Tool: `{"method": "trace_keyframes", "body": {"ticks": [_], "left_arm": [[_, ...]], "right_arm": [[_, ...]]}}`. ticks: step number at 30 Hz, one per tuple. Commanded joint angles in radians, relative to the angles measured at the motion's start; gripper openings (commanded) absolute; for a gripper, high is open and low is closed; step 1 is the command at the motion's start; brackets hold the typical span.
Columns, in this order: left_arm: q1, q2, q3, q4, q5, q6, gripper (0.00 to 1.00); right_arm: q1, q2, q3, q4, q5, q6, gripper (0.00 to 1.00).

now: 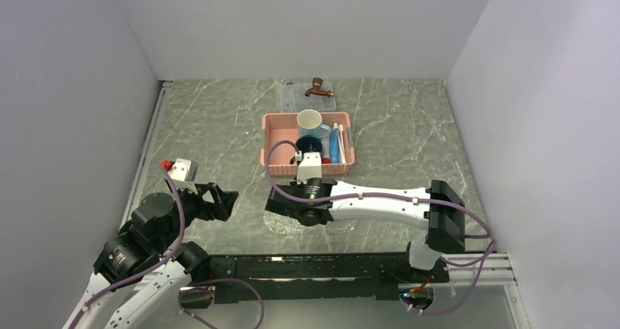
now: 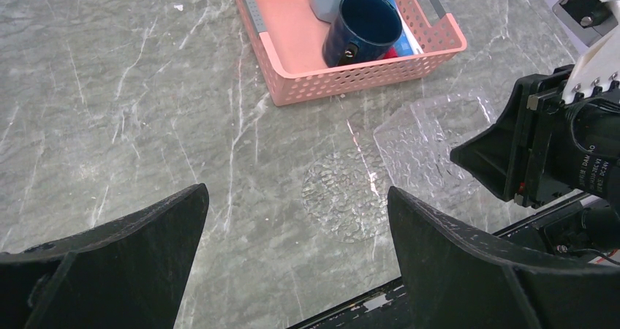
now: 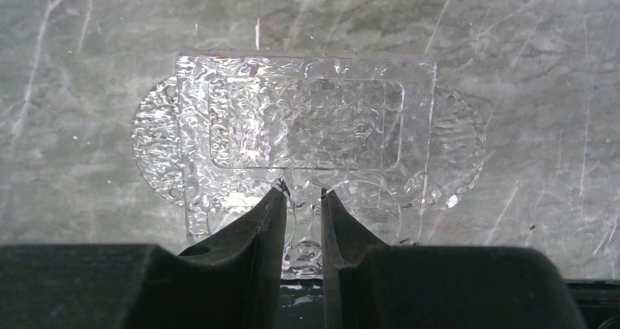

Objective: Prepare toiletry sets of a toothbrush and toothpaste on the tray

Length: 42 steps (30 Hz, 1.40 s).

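Tray [image 3: 307,124] is held above the bench [image 3: 73,51] near the arms, its near rim pinched by the right jaws, likely to position it; left jaws gape idle. Toothpaste [image 1: 334,150] lies in the basket [image 1: 278,135].

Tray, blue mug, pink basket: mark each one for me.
tray [image 3: 307,124], right wrist view, on its bare floor.
blue mug [image 2: 363,29], left wrist view, on its dark mouth.
pink basket [image 2: 365,75], left wrist view, on its near perforated wall.

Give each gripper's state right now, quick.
Left gripper: open, empty.
Right gripper: closed on the near rim of the small clear rectangular plastic tray.
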Motion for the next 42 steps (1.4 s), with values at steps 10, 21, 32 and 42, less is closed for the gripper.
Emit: {"method": "trace_keyframes", "body": {"ticks": [10,21,32,42], "left_arm": [[-0.004,0.005,-0.002,0.029,-0.006,0.005,0.99],[-0.002,0.063,0.006,0.023,0.013,0.012,0.99],[-0.003,0.039,0.000,0.030,0.010,0.010,0.99],[-0.003,0.034,0.000,0.028,0.006,0.010,0.99]], "right_arm": [[0.008,-0.047,-0.091,0.053,0.004,0.098,0.00],[0.011,-0.038,-0.154,0.144,-0.028,0.096,0.00],[0.014,-0.017,-0.173,0.163,-0.030,0.097,0.00],[0.014,0.026,-0.150,0.144,-0.032,0.082,0.00]]}}
